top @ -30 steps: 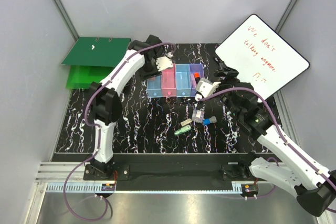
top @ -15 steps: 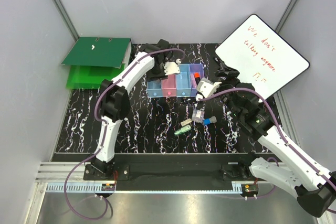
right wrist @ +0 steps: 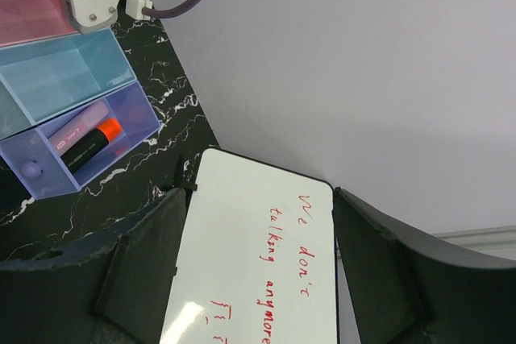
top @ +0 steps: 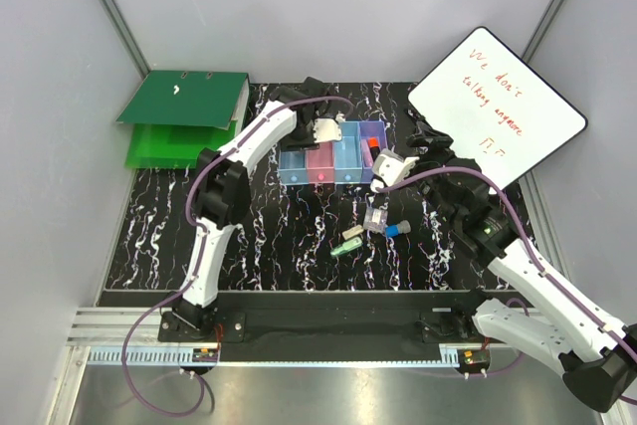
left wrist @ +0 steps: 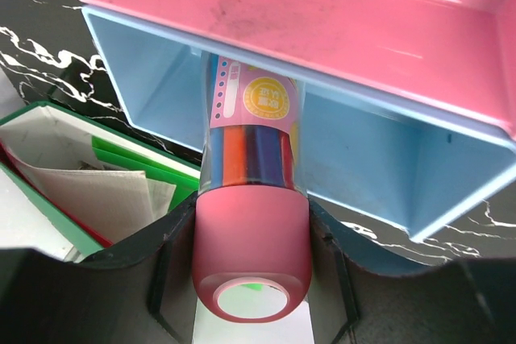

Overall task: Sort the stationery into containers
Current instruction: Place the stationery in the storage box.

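The containers [top: 331,161] are a joined row of blue, pink, blue and purple bins at the back middle. My left gripper [top: 321,131] hovers at their far side, shut on the pink-capped tube [left wrist: 251,239]. The tube's clear body points into a blue bin [left wrist: 371,159] beside the pink bin [left wrist: 322,22]. An orange-tipped marker [right wrist: 89,142] lies in the purple bin [right wrist: 129,122]. My right gripper [top: 390,168] is open and empty beside the purple bin. Green [top: 345,246], beige [top: 352,232], clear [top: 375,218] and blue [top: 398,229] pieces lie loose on the table.
Green binders [top: 179,111] lie at the back left and also show in the left wrist view [left wrist: 48,167]. A whiteboard [top: 498,111] with red writing leans at the back right, right in front of my right gripper [right wrist: 254,255]. Grey walls enclose the table.
My left gripper has moved a little to the right along the far side of the bins, still holding the tube. The right arm has barely moved.
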You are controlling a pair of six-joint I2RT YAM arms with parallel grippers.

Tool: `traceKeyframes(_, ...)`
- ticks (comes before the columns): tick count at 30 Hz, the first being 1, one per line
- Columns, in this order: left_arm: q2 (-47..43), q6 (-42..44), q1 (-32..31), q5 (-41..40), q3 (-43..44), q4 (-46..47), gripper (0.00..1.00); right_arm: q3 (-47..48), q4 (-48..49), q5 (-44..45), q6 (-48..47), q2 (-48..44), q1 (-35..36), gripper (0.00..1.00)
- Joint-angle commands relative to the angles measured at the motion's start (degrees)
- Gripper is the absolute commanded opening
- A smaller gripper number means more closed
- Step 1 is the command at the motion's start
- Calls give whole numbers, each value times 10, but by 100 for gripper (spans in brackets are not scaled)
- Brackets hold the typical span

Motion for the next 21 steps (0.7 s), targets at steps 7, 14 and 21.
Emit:
traceKeyframes(7,6,11,-4,-33,21,46,66,-1,5,13,10,-6,6,80)
traceKeyframes(14,1,9,-4,-38,18,62,73,-3,7,15,10,-5,6,80)
traceKeyframes(21,-3,11,-4,-59,0,92,73,0,8,19,12,-4,6,80)
